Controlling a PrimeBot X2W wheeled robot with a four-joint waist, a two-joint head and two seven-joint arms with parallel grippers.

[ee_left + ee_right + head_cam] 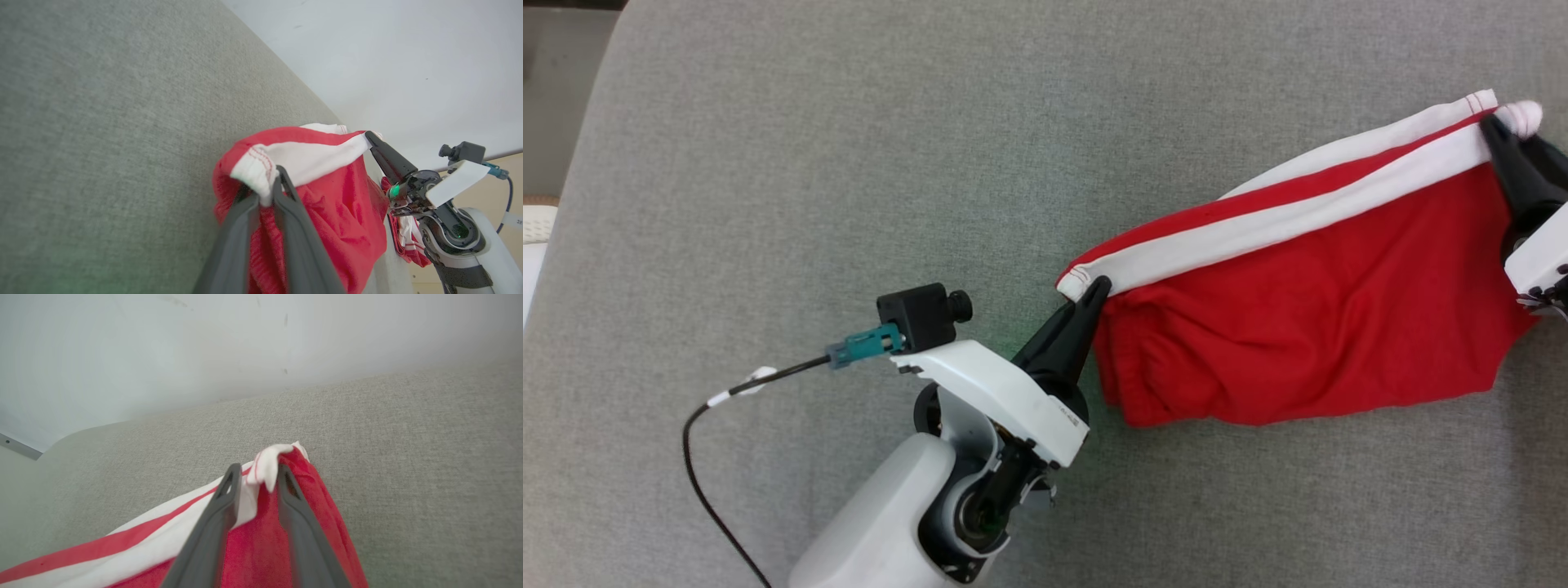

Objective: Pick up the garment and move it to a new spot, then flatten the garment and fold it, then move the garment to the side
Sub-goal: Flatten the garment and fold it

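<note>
The garment point(1307, 327) is red with white stripes and lies stretched between my two grippers on the grey cushion point(849, 163). My left gripper point(1097, 287) is shut on its near-left white-edged corner; in the left wrist view the left gripper point(269, 183) pinches the white hem of the garment point(327, 212). My right gripper point(1494, 126) is at the far-right corner. In the right wrist view the right gripper point(258, 473) has its fingers parted, with the garment's point(322, 506) white tip still lying between them. The right gripper point(369, 136) also shows in the left wrist view.
Grey upholstery stretches to the left and front of the garment. A black cable point(698, 457) trails from my left wrist camera. A pale wall point(388, 61) runs behind the cushion. Another red and white cloth point(408, 245) hangs below my right arm.
</note>
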